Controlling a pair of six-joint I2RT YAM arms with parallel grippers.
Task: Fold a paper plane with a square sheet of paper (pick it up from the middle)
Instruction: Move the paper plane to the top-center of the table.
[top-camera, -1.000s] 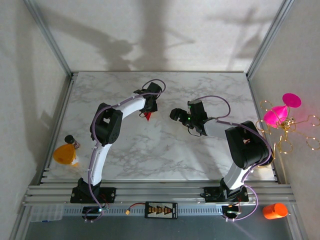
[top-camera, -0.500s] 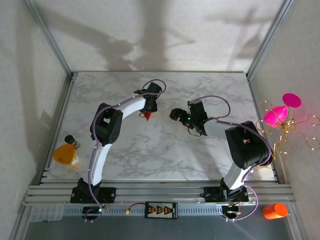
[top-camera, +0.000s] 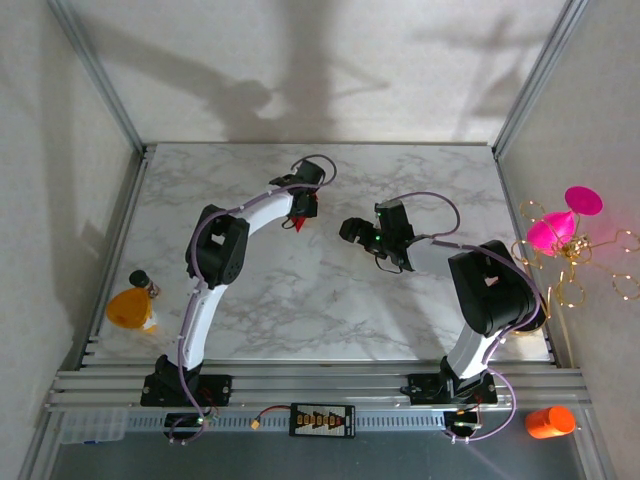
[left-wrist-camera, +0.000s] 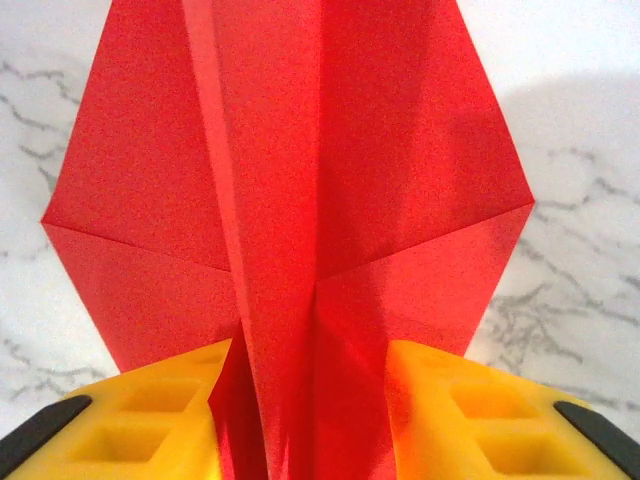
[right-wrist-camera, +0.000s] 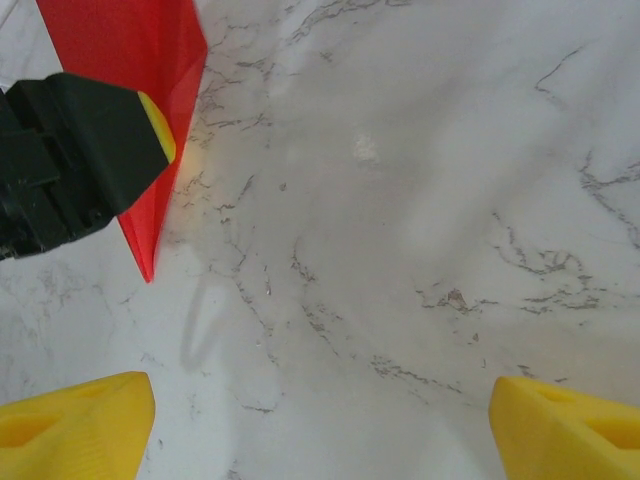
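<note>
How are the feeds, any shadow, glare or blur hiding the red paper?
Top external: hard arm shadows on the back wall, table evenly lit, red paper small but clear. Left wrist: paper sharp, a soft shadow on the marble upper right. Right wrist: paper edge crisp, a thin shadow below its tip, no strong glare.

left gripper (top-camera: 301, 213) over far mid-table, red plane (top-camera: 296, 226) tip poking from it | right gripper (top-camera: 346, 230) near, apart, pointing at it | marble table (top-camera: 250, 300) | magenta cone (top-camera: 560, 226) off right edge | orange bottle (top-camera: 550, 421) front right
</note>
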